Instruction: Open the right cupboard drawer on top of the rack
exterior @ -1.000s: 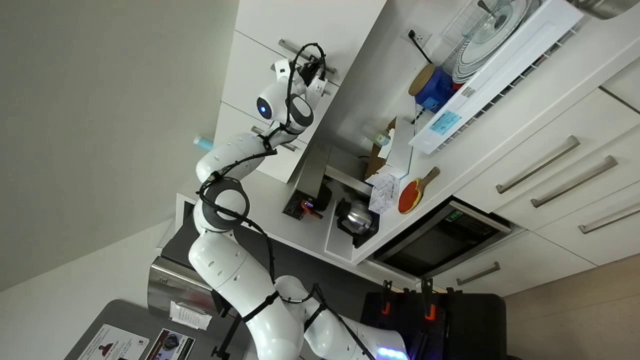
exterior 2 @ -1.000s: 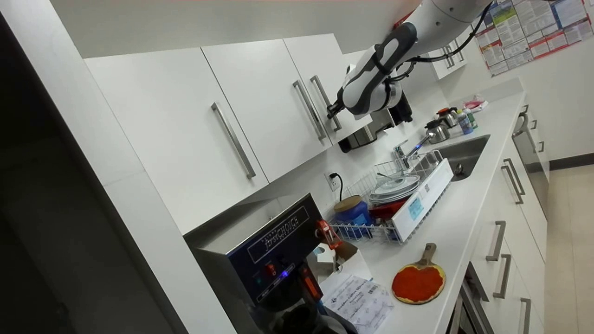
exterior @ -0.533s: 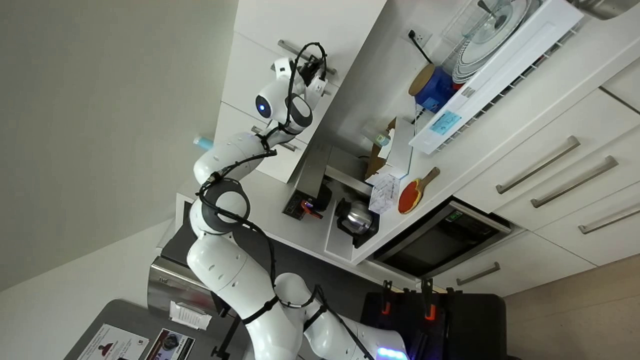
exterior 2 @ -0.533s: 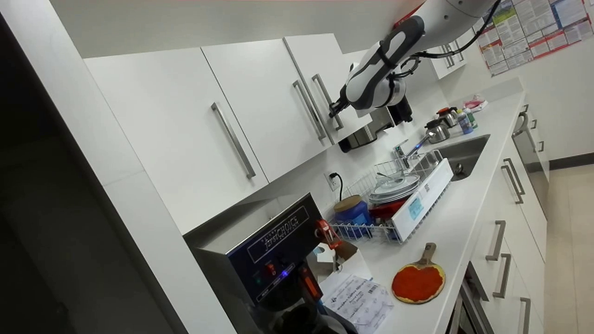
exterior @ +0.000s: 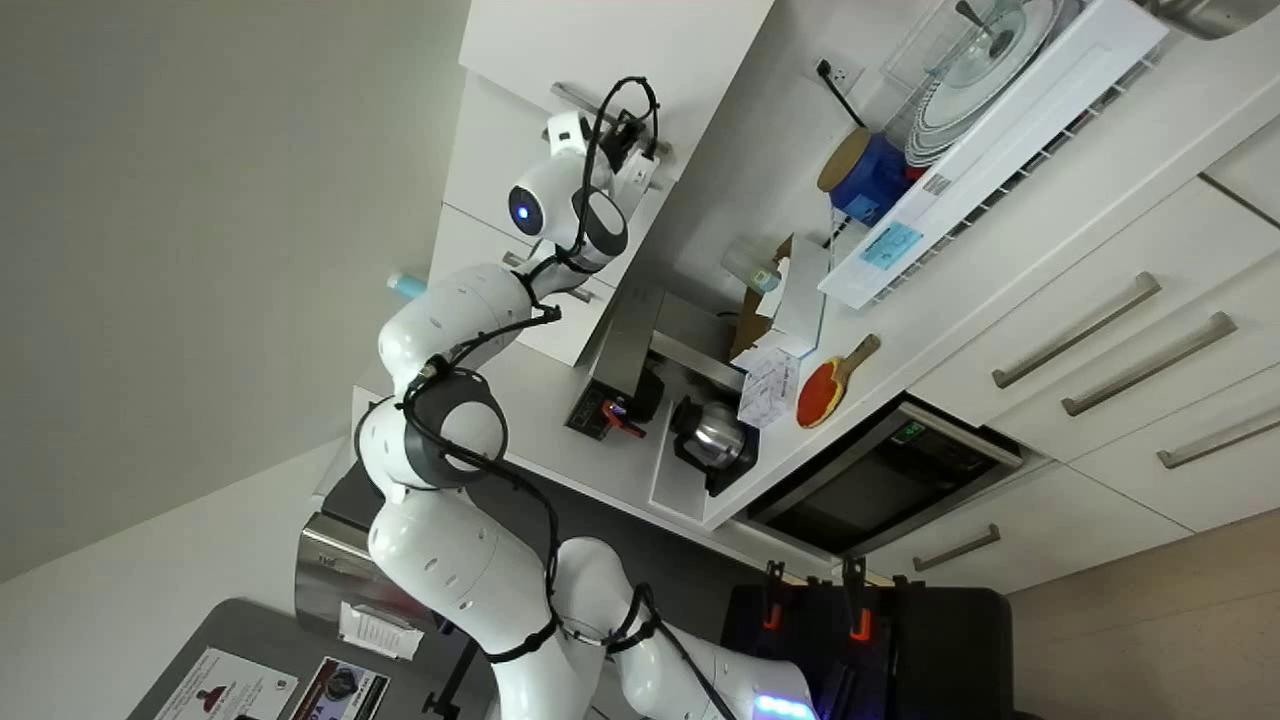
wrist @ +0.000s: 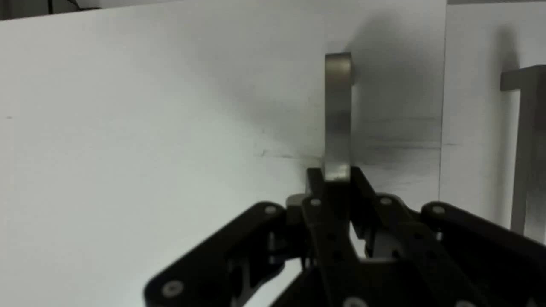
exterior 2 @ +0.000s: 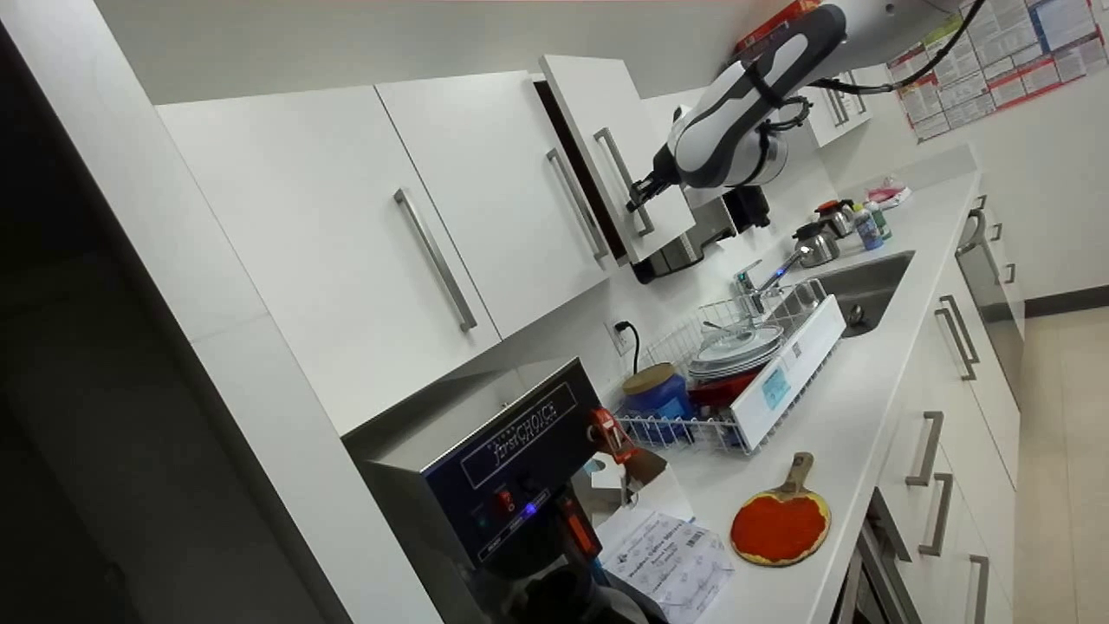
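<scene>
Cupboard door (exterior 2: 632, 143) swung ajar, white kitchen counter (exterior 2: 840, 416)

White cupboard door (exterior 2: 625, 143) is standing ajar, hanging higher than the dish rack (exterior 2: 799, 368), w/ a dark gap showing along its handle-side edge. Its handle (wrist: 338, 123), a straight gray metal bar, is running approx. parallel to that edge.

White arm (exterior: 440, 562), black cables (exterior: 552, 540), screw-dotted black jaws

White counter (exterior 2: 836, 425), in an exterior view.
Near: red-faced paddle (exterior 2: 780, 529), lying flat. Farther, left: wire dish rack (exterior 2: 795, 368). Far end: two metal carafes (exterior 2: 816, 249).
</scene>
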### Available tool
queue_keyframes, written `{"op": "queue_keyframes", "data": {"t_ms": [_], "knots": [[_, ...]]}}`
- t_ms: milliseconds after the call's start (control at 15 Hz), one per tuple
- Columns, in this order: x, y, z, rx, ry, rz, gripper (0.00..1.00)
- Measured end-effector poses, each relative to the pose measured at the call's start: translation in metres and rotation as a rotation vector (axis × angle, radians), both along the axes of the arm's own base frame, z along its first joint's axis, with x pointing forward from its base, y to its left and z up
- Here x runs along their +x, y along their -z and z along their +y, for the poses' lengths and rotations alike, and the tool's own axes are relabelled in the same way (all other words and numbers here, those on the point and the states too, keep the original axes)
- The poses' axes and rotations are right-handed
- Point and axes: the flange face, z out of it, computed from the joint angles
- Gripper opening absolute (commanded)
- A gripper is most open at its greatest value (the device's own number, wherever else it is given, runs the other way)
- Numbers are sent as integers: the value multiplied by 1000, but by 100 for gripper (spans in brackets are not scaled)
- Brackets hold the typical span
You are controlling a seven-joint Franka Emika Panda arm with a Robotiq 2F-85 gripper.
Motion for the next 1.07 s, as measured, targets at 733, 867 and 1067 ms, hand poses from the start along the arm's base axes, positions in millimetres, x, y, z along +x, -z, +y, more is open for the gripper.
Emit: {"op": "queue_keyframes", "data": {"t_ms": [733, 867, 1067], "knots": [[-52, 0, -51, 7, -84, 2, 4], [-58, 0, -61, 6, -112, 6, 4], [-65, 0, -76, 5, -154, 11, 4]]}}
